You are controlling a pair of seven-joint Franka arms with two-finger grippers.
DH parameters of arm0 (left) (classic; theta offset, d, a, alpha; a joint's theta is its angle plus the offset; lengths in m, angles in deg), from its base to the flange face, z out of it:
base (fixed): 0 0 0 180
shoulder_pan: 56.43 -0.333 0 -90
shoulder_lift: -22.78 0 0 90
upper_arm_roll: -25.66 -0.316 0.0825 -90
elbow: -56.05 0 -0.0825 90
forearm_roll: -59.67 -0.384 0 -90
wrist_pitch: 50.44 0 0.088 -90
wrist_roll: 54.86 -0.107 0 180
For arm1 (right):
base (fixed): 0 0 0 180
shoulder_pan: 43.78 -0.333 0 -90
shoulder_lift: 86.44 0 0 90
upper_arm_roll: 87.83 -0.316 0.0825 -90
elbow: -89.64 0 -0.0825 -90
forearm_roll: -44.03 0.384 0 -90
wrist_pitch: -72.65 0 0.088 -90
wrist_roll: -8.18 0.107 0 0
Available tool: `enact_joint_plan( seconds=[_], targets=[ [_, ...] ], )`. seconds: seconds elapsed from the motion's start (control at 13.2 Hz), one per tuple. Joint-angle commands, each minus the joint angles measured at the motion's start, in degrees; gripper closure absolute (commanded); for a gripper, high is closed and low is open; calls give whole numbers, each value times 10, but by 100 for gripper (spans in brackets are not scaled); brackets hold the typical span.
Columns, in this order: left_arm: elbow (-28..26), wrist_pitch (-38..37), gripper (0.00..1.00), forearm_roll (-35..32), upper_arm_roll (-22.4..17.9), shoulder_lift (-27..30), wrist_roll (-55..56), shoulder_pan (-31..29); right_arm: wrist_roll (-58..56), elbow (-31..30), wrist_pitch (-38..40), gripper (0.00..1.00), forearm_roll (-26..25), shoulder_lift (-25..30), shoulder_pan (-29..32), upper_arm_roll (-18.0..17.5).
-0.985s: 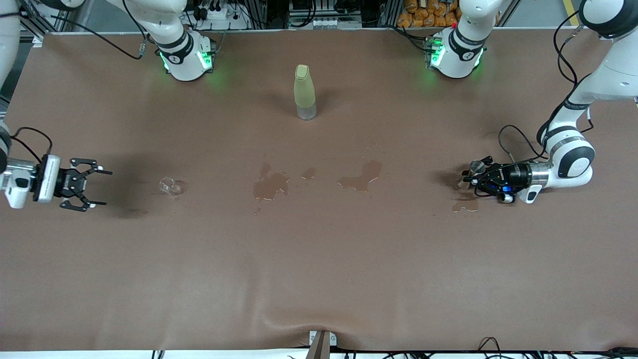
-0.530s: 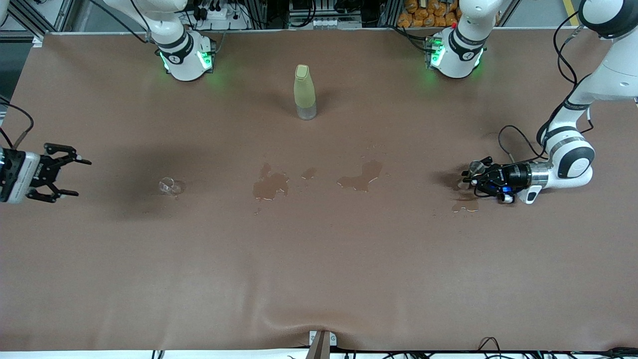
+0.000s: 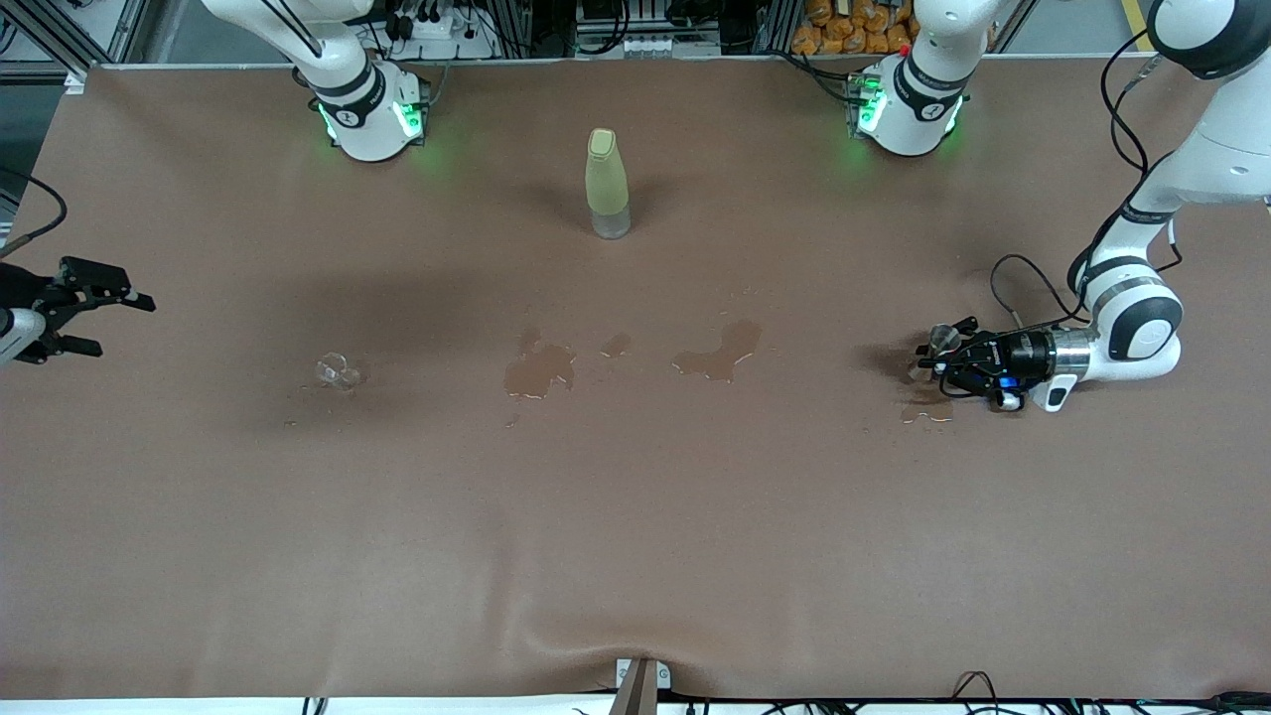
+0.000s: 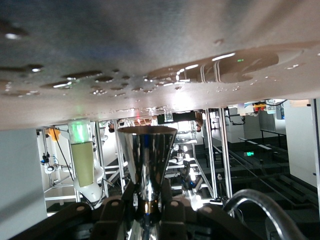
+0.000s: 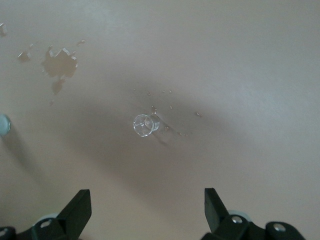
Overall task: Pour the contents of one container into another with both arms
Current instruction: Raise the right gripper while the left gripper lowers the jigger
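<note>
While the glass cup stands alone on my tabletop toward the right arm's end, droplets around it, the metal cup sits clenched in my left tool, low over a wet patch. My right tool hangs released at the tabletop's edge. Bottle upright near the bases

Pretty clearly a robotics lab: two white robot arm bases with green status lights bolted along a brown-covered tabletop, aluminium framing, loose cables and a power strip crammed along its edge.
</note>
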Motion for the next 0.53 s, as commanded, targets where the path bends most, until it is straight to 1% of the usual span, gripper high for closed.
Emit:
enact_joint_plan(
  seconds=[0.0, 0.15, 0.23, 0.38, 0.45],
  targets=[
    [-2, 12, 100, -23, -4, 18, 2, 6, 114, 29, 31, 0, -44, 12, -1, -32],
    [-3, 18, 100, -24, -4, 27, 3, 6, 204, 46, 52, 0, -63, 18, 0, -62],
    [-4, 20, 100, -24, -4, 28, 3, 6, 257, 50, 63, 0, -77, 23, 1, -86],
    [-4, 21, 100, -23, -4, 28, 9, 7, 357, 61, 68, 0, -104, 27, 0, -124],
    [-4, 21, 100, -23, -4, 28, 19, 7, 386, 65, 67, 0, -109, 27, 0, -137]
  ],
)
